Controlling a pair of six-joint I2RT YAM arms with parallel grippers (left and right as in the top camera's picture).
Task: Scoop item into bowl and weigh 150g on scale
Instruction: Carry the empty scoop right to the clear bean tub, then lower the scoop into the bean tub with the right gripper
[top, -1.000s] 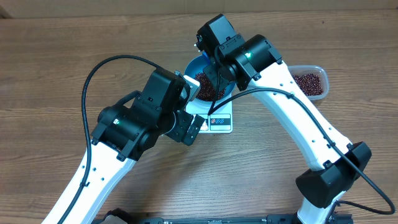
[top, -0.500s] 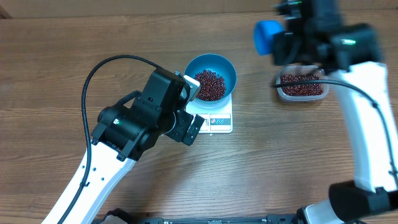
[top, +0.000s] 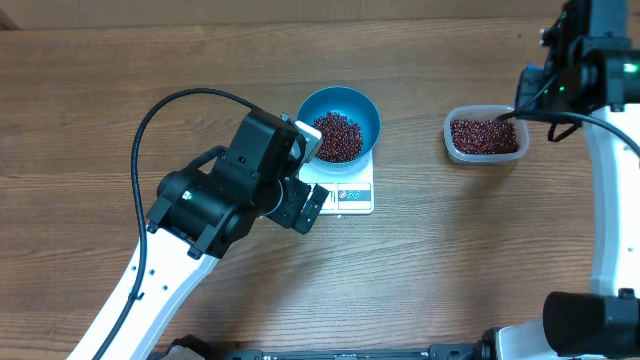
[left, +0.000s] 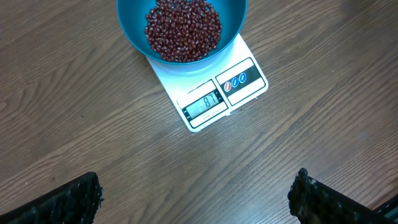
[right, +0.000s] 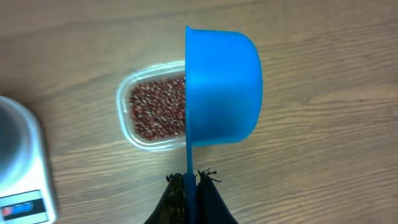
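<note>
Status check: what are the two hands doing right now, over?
Left gripper open, empty, hovering near scale. Right gripper shut on scoop, by bean tub. Blue bowl on scale, beans inside. Nothing between tub and bowl.

2 white arms with black wrists. The left arm (top: 150, 270) reaches up from the bottom left, bent at the elbow, and its left gripper (left: 196, 202) points down with jaws spread wide. The right arm (top: 610, 200) stands along the right edge. Its right gripper (right: 191, 190) is clamped on a blue scoop (right: 224, 87) by the thin handle.
</note>
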